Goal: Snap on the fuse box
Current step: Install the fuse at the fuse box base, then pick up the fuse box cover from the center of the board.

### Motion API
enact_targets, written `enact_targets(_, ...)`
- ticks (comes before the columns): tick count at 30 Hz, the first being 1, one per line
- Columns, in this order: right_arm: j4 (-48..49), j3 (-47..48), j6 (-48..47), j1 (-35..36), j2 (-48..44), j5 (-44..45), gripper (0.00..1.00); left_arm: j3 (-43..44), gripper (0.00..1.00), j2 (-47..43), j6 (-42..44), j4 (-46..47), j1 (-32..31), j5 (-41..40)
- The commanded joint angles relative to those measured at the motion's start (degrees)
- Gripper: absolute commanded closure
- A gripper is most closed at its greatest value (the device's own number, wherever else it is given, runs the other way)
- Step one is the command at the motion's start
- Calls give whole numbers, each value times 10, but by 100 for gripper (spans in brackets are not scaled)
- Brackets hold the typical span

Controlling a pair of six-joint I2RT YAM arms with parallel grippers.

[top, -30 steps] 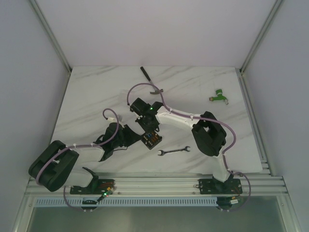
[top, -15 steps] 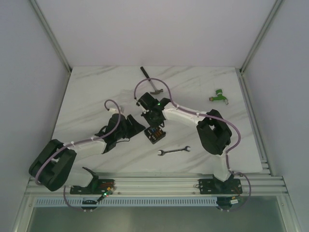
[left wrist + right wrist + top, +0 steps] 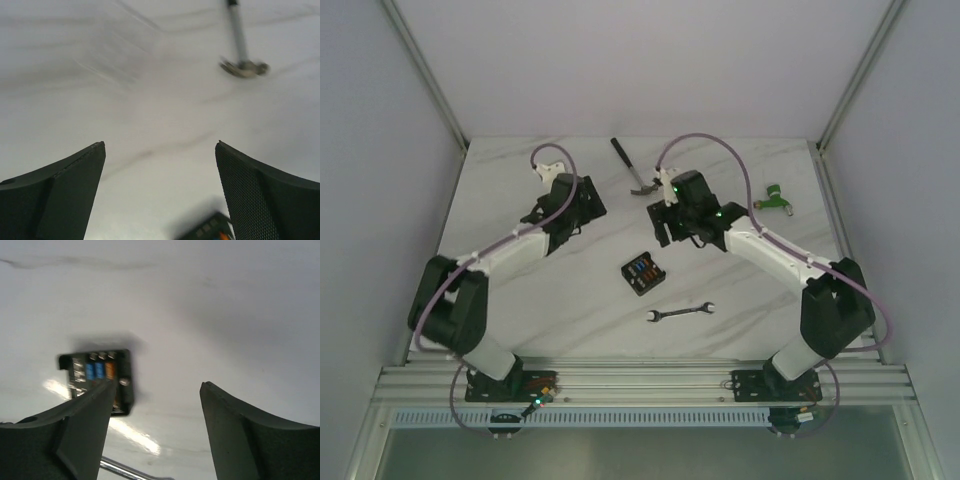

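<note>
Jaws open and empty on left gripper point(image 3: 160, 143) and right gripper point(image 3: 157, 383), both apart from the fuse box point(image 3: 643, 272) on the desk point(image 3: 570, 305)

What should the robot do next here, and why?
Probably draw both arms back toward their bases. The fuse box lies free on the table, fuses showing, and I see no loose lid waiting to be pressed on. The left gripper and right gripper are both open, holding nothing, apart from the box, so nothing seems to need gripping.
</note>
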Motion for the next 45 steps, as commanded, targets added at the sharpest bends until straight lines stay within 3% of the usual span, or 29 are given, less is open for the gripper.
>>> enact_targets(1, 58, -86, 5, -31, -17, 9, 20, 78, 0, 89, 78, -64, 37, -68)
enact_targets(5, 104, -139, 10, -50, -26, 6, 0, 153, 0, 168, 123, -64, 76, -65)
enact_targets(11, 120, -156, 7, -61, -17, -10, 0, 263, 0, 277, 167, -63, 141, 64)
enact_targets(17, 133, -164, 5, -69, -14, -12, 0, 321, 3, 343, 197, -63, 165, 175)
enact_targets(29, 132, -156, 2, -74, 12, -36, 0, 261, 35, 348, 145, -22, 201, 400)
enact_targets(38, 133, -154, 4, -75, 19, -51, 0, 176, 53, 309, 97, 65, 207, 465)
enact_targets(45, 130, -151, 5, -74, 27, -63, 0, 135, 74, 301, 50, 141, 213, 501)
